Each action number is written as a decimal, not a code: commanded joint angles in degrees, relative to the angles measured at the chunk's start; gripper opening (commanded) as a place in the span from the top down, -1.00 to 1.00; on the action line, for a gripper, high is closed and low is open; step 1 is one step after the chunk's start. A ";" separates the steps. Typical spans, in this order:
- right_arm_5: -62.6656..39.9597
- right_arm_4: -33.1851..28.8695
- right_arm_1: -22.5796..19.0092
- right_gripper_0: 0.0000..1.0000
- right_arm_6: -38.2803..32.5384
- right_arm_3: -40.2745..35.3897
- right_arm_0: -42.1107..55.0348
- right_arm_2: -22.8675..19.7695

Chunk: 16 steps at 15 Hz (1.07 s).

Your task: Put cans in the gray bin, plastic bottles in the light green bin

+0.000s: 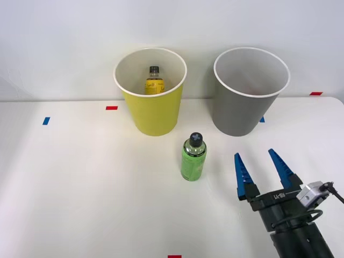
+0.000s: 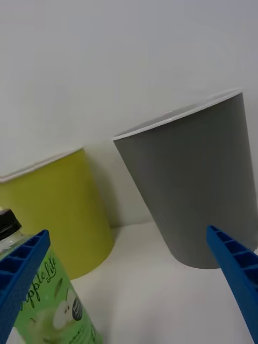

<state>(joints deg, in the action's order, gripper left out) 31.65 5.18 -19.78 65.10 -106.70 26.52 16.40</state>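
A translucent green plastic bottle (image 1: 193, 157) with a black cap stands upright on the white table, in front of the gap between the two bins. The light green bin (image 1: 152, 110) stands at the back, with a yellow-labelled bottle (image 1: 154, 81) inside it. To its right stands the gray bin (image 1: 244, 107), whose visible inside looks bare. My right gripper (image 1: 259, 165) hovers open to the right of the green bottle, nothing between its fingers. In the right wrist view the green bottle (image 2: 51, 301) sits beside one blue finger (image 2: 19, 279), with the gray bin (image 2: 196, 188) and the light green bin (image 2: 54, 215) ahead.
Small red tape marks (image 1: 111, 108) and blue tape marks (image 1: 46, 121) lie on the table. A white wall rises right behind the bins. Open tabletop stretches to the left and front of the green bottle.
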 commanded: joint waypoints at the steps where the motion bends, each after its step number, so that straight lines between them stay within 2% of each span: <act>1: 0.52 -9.14 0.44 -1.00 -9.20 0.00 1.61 -1.54; 4: 4.39 -16.35 0.44 -1.00 -17.11 0.00 4.42 -3.21; 6: 6.76 -20.30 0.53 -1.00 -20.01 0.00 6.35 -4.18; 10: 6.94 -23.64 0.00 -1.00 -20.01 0.00 8.20 -3.83; 16: 6.85 -23.64 -1.58 -1.00 -19.66 0.00 11.27 -4.44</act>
<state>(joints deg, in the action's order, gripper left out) 38.51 -18.50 -21.31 45.30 -106.70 37.33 12.36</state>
